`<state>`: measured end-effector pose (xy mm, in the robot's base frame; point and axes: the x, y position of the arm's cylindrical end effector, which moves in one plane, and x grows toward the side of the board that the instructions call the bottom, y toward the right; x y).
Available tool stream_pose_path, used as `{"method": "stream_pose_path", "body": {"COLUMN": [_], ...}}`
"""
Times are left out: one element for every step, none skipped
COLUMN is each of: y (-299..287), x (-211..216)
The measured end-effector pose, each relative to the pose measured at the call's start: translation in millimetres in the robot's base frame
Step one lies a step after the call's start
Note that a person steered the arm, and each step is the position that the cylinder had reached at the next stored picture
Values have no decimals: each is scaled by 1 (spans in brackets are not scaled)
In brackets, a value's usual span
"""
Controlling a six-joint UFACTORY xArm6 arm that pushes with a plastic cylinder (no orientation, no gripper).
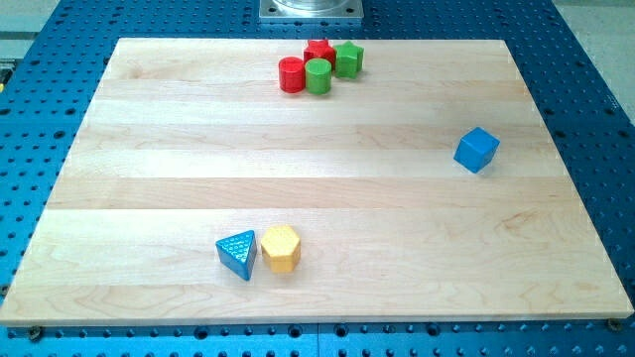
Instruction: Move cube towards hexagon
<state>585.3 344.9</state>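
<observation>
A blue cube sits alone at the view's right, in the upper half of the wooden board. A yellow hexagon lies at the view's lower middle, far to the left of and below the cube. A blue triangle touches the hexagon's left side. My tip and the rod do not show in this view.
A tight cluster sits at the view's top centre: a red cylinder, a green cylinder, a red star-shaped block and a green star-shaped block. A metal base plate stands above the board's top edge.
</observation>
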Motion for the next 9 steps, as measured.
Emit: {"method": "stream_pose_path", "body": {"y": [-1,-1,-44,-149,-243,-252,-214,-250,-304], "x": [-46,-171,-247,-146,-62,-61,-24,2,-2]}}
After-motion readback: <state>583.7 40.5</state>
